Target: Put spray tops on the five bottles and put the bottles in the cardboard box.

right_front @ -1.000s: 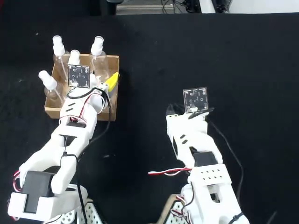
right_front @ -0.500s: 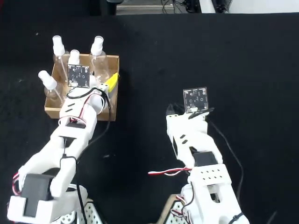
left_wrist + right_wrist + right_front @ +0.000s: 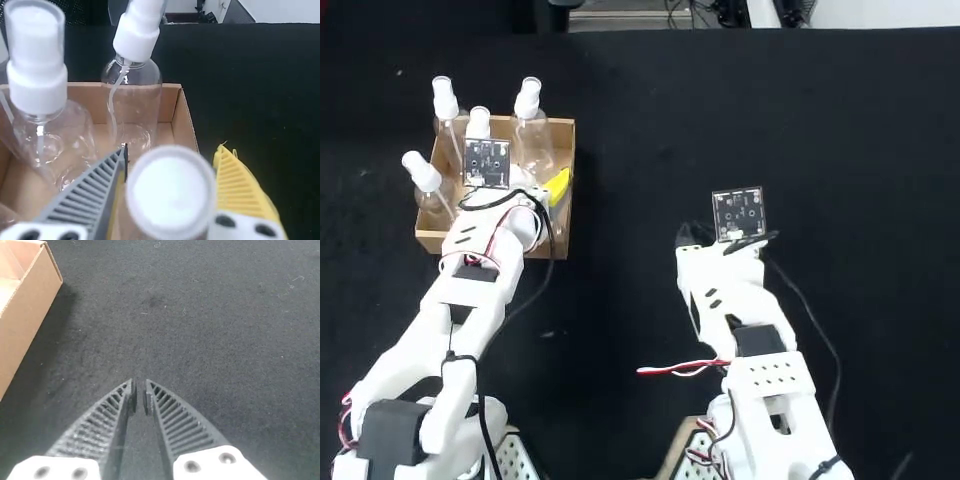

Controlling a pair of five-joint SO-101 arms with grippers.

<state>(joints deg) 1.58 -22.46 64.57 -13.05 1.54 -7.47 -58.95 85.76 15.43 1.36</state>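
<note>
Black tabletop (image 3: 770, 120) carries the whole station, with the cardboard box (image 3: 432, 241) toward its far left side. Four bottles (image 3: 530, 130) stand upright inside the box, each with a white spray top (image 3: 528, 97) fitted, so that portion of the task reads as complete. The fifth bottle (image 3: 170, 192) also carries its top and sits between the left jaws, which stand part open around it, the grey one on one side of the cap and the yellow one on the other. It is loose at the right side of the box, just beside two of the standing bottles. Whether its base already rests on the box floor cannot be told, since the cap and jaws hide everything beneath. Judged remaining: seat this bottle, if it is not seated already, and clear the arm. Nothing else appears outstanding. Right jaws are pressed almost together, with only a slit between the tips. They hold nothing and sit low over bare tabletop, well apart from the bottles, with a corner of the box off to one side.
</note>
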